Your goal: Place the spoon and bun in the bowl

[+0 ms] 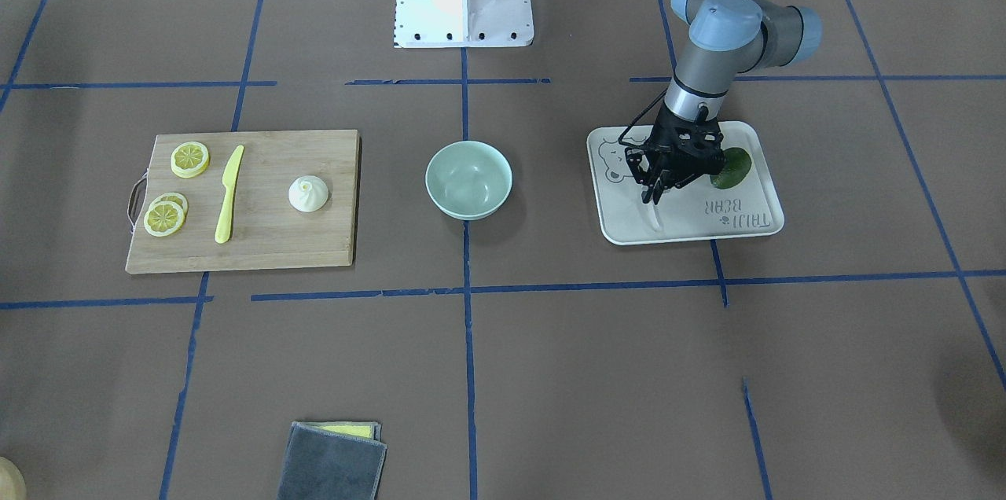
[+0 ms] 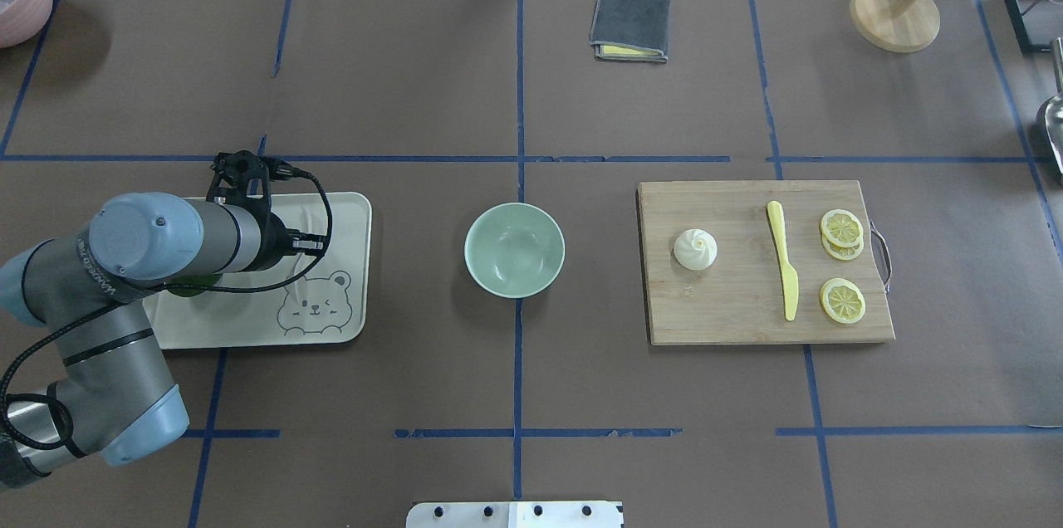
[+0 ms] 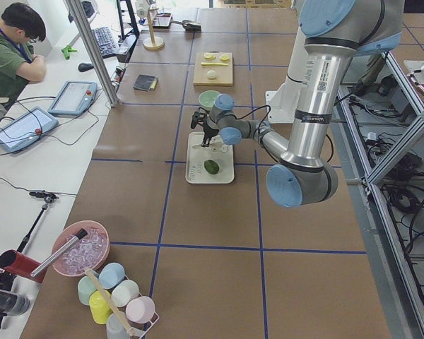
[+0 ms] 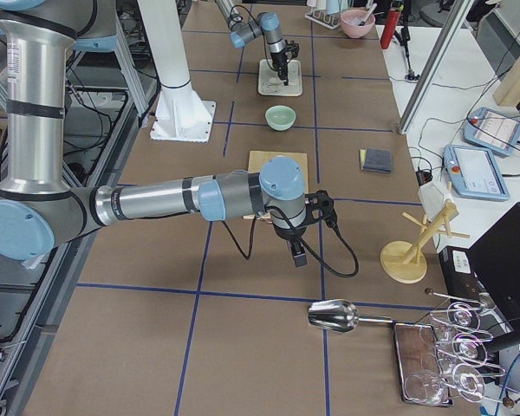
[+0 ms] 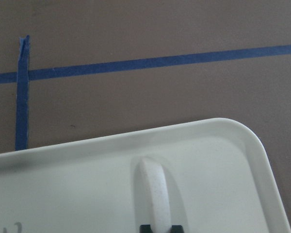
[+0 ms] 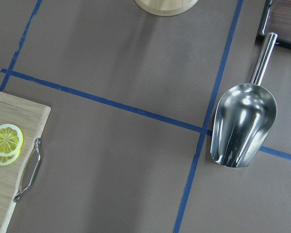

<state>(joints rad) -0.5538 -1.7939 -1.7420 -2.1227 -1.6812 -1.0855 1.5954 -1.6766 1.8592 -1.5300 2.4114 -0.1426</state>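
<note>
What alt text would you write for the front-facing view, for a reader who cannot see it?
The left gripper reaches down onto a bear tray, jaws closed on a pale spoon. The mint bowl sits empty mid-table; the bun waits on a cutting board.

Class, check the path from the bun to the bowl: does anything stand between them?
Nothing visible does. Between the bun and the bowl lie only bare cutting board and table; the knife and lemon slices sit on the bun's far side.

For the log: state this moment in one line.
left pincer: shut on spoon, on tray | bun: on board | bowl: empty
</note>
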